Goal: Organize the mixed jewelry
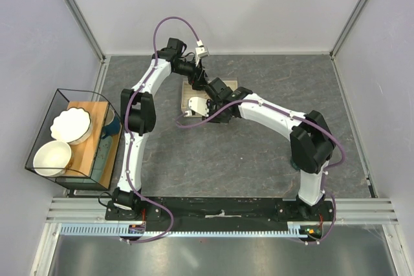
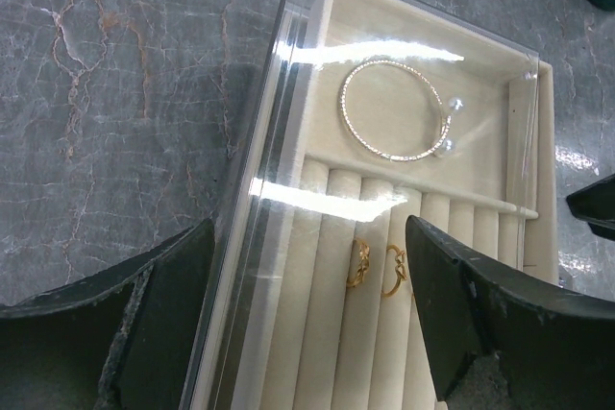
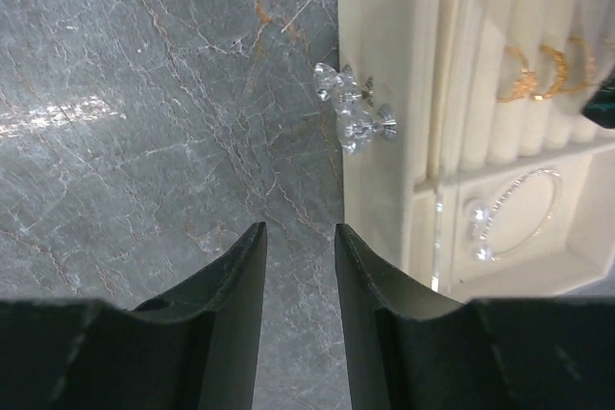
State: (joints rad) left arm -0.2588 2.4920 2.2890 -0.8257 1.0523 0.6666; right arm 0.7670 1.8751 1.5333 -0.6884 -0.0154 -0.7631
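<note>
Rings (image 2: 360, 263) slotted, bracelet (image 2: 394, 109) in its far compartment. My left end effector (image 2: 307, 237), spread wide, straddles the clear lid (image 2: 259, 237), probably to shut it. My right end effector (image 3: 298, 229) hangs slightly parted, empty.

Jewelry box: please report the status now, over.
Left gripper open above box. Right gripper open, empty, beside box. Bracelet in flat compartment, gold rings in ring rolls. Clear lid stands along box edge.

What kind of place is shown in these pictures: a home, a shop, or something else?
Probably a robot test cell in a laboratory, not a home: plain pale walls with aluminium frame posts enclose a grey marble-patterned table, and two white robot arms are bolted to a metal rail at its edge.
</note>
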